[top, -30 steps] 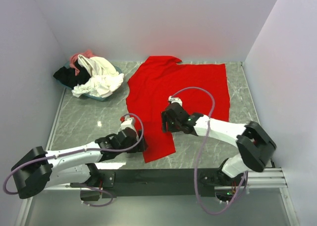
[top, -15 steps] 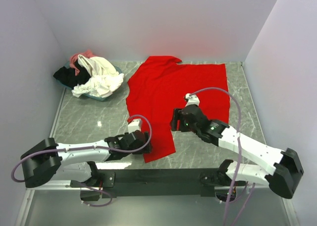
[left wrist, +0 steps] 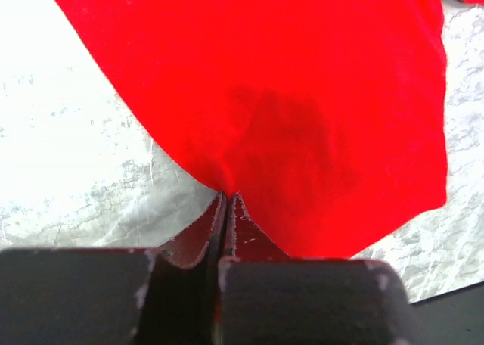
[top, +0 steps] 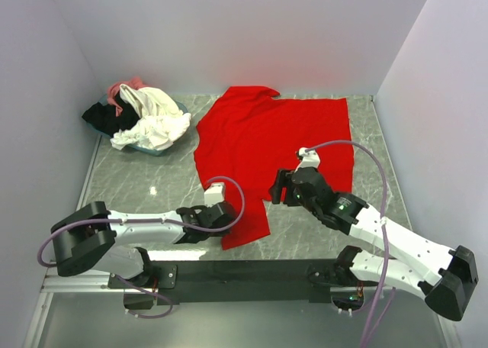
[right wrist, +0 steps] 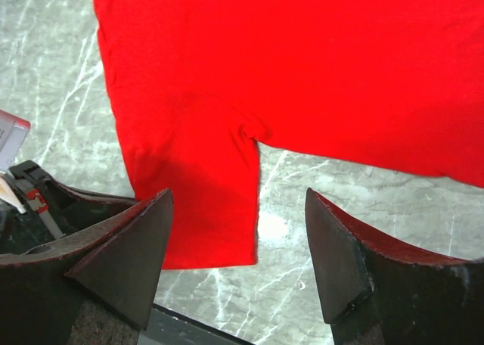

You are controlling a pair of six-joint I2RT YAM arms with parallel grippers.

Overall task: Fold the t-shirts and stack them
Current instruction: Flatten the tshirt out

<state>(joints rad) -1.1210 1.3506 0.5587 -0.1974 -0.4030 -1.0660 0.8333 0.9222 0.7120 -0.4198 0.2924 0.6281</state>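
A bright red t-shirt lies spread flat across the middle of the marble table, with one sleeve reaching toward the near edge. My left gripper sits low at that sleeve's left edge. It is shut on the red t-shirt, and the hem is pinched between its fingertips. My right gripper hovers open over the sleeve's right side, beside the armpit notch, with nothing between its fingers. Cream-white, black and pink t-shirts lie heaped at the back left.
The heap of shirts rests in a teal-rimmed tray near the left wall. Walls close in the table at the back and on both sides. A black rail runs along the near edge, just below the red sleeve.
My left gripper slid right to the sleeve's edge and closed on the red cloth. The right gripper drifted right, off the shirt's middle toward the sleeve's right side, and stayed open.
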